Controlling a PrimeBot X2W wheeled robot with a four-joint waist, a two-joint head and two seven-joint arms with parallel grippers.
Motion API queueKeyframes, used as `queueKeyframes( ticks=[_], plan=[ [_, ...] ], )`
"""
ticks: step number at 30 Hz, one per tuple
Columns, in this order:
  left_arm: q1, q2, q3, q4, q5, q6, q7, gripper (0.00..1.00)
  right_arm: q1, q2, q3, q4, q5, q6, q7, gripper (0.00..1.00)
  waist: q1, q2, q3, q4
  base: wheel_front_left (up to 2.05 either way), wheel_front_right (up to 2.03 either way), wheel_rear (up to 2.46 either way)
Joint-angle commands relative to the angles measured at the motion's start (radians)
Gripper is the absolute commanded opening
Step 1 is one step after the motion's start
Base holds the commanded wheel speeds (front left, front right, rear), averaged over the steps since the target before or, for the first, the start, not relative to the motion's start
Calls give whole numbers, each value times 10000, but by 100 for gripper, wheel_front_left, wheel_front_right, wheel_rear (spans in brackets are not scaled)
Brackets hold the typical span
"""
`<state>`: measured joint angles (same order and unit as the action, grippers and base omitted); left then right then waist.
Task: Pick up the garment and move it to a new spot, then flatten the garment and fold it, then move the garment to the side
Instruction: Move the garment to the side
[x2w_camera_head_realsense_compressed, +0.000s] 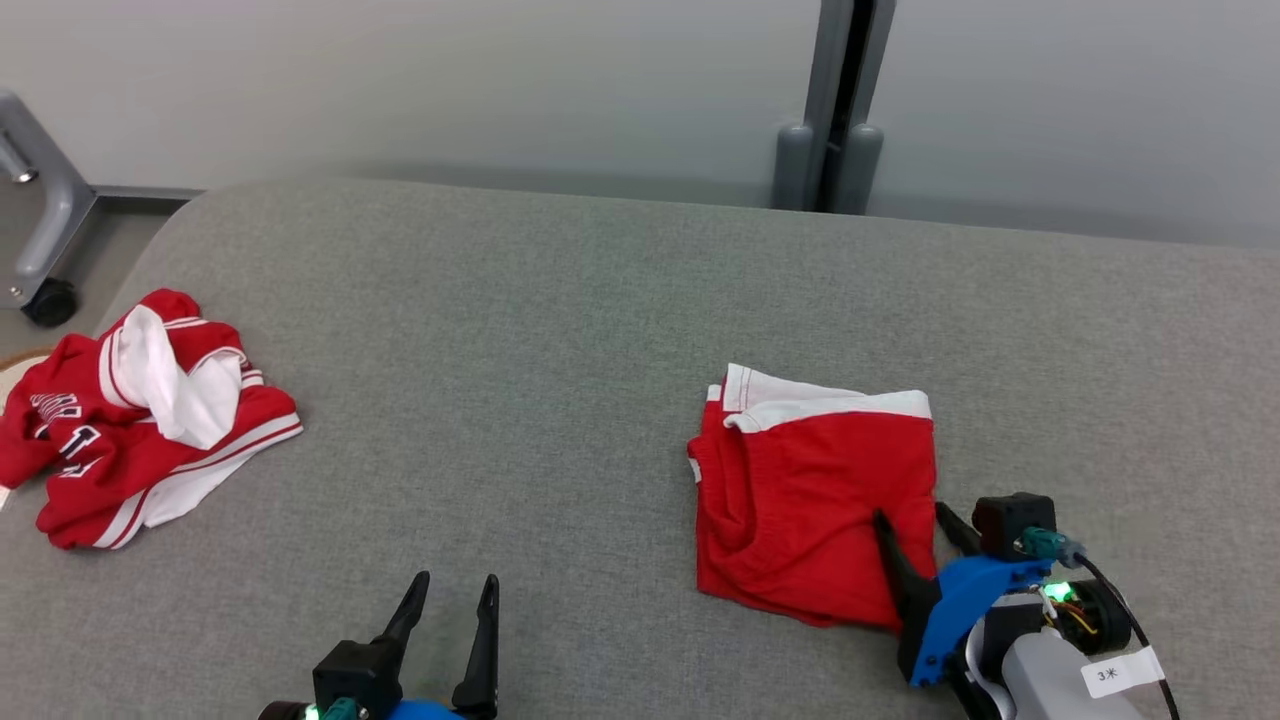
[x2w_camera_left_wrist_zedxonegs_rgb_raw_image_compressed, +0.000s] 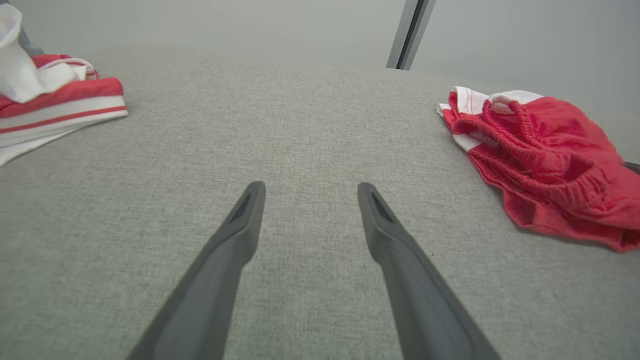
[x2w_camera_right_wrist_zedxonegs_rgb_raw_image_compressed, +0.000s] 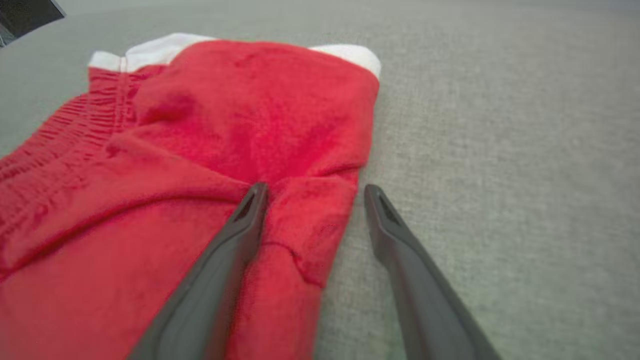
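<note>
Red shorts (x2w_camera_head_realsense_compressed: 815, 500) lie folded right of the grey table's (x2w_camera_head_realsense_compressed: 560, 300) middle; our right gripper (x2w_camera_head_realsense_compressed: 910, 512) straddles their near right corner, jaws wide, holding nothing.

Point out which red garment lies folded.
The red shorts by the right gripper, folded into a rough rectangle; the lettered jersey at left is crumpled.

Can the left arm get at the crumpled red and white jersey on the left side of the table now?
Probably yes. The left end effector is open, holds nothing, and only bare grey table lies between it and the jersey. Whether the arm stretches that far I cannot tell.
</note>
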<state>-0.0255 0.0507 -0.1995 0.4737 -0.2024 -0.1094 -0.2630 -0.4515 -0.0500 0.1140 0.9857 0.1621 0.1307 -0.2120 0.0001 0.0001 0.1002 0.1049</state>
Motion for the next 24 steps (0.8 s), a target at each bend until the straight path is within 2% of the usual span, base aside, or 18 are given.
queueKeyframes(
  ticks=[1,2,3,4,7,11,20,24],
  plan=[
    [-111,-1,22,36,14,-34,-24,100,-151,-20,9,191,-97,1,73,100,-1,-1,203,214,0,0,0],
    [-121,-2,37,43,34,-45,-24,100,-186,-23,15,419,-68,1,101,90,-1,-1,225,241,0,0,0],
    [-133,-2,59,55,43,-49,-24,100,-196,-17,43,626,-54,1,76,40,-1,-1,247,254,0,0,0],
    [-144,-2,52,115,68,-61,-24,100,-181,-14,61,764,-106,1,17,0,-1,-1,268,244,0,0,0],
    [-356,-4,45,161,193,-84,-26,100,-207,-26,-84,1016,-272,-9,-238,0,-1,-1,253,-5,0,0,0],
    [-610,-13,-71,23,294,-132,-24,100,-282,-118,-316,934,-355,-24,-443,0,-1,-1,193,-862,0,0,0],
    [-1278,-1,-887,-344,91,-216,-24,100,-268,-58,353,-35,56,-10,-507,0,-1,-1,493,-4187,0,0,0],
    [-1547,-1,-1287,-338,134,-228,-24,100,-177,-35,597,-523,354,-1,-518,0,-1,-1,761,-5335,0,0,0]
  ],
)
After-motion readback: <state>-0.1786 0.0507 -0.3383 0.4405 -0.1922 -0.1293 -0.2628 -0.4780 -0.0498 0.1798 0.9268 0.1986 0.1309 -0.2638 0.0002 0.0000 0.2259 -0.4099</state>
